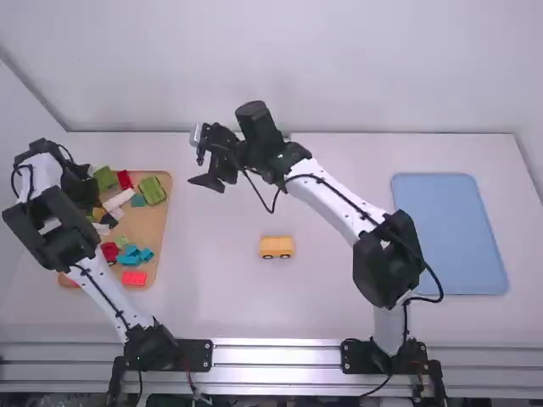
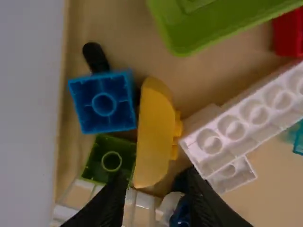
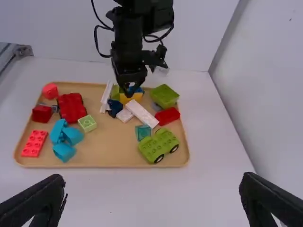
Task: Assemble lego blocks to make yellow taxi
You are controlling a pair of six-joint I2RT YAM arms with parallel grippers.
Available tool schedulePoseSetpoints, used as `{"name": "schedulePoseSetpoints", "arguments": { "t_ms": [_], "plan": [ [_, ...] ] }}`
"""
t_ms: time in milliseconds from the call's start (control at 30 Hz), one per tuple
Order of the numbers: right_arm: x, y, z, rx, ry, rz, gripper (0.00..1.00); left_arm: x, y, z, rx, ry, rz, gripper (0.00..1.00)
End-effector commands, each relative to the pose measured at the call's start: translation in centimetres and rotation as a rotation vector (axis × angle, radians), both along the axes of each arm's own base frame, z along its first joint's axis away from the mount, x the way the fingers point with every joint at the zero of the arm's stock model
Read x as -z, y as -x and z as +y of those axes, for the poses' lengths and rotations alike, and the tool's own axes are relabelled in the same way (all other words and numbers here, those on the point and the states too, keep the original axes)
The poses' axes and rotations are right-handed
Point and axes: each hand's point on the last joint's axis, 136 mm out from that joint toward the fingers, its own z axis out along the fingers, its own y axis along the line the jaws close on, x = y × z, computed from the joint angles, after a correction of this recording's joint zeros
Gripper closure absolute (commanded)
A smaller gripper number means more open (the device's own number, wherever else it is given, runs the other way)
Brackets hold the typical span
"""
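In the high view, my left gripper is over the far left part of the wooden tray. The left wrist view has the left gripper open, its fingers by the lower end of a curved yellow block lying between blue, green and white pieces. My right gripper hangs above the table's far side, right of the tray. In the right wrist view, the right gripper is open wide with nothing between its fingers; the yellow block sits beneath the left gripper. A yellow car body on wheels rests mid-table.
The wooden tray also holds red bricks, blue pieces, a green wheeled base and a long white brick. A light blue tray lies on the table's right side.
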Motion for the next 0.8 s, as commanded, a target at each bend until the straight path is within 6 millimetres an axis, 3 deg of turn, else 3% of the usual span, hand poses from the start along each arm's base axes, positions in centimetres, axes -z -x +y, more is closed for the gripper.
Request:
{"name": "schedulePoseSetpoints", "arguments": {
  "t_ms": [0,100,333,633,767],
  "plan": [
    [-0.6,-0.7,0.0,0.01,-0.011,-0.01,0.02,0.5,0.8,0.0,-0.076,0.003,0.032,0.63],
    [-0.5,-0.8,-0.2,0.013,-0.008,-0.007,0.02,0.8,0.2,-1.1,0.011,0.049,0.009,0.62],
    [-0.4,-0.9,-0.4,0.016,-0.003,0.0,0.02,2.0,0.8,-0.4,0.009,0.004,0.037,0.55],
    [-0.2,-0.8,-0.4,0.006,0.006,-0.012,0.02,3.5,0.1,-0.5,-0.002,0.019,-0.019,0.65],
    [-0.1,-0.8,-0.4,0.006,0.007,-0.011,0.02,3.5,-0.5,-0.3,0.003,-0.001,-0.039,0.6]
  ]
}}
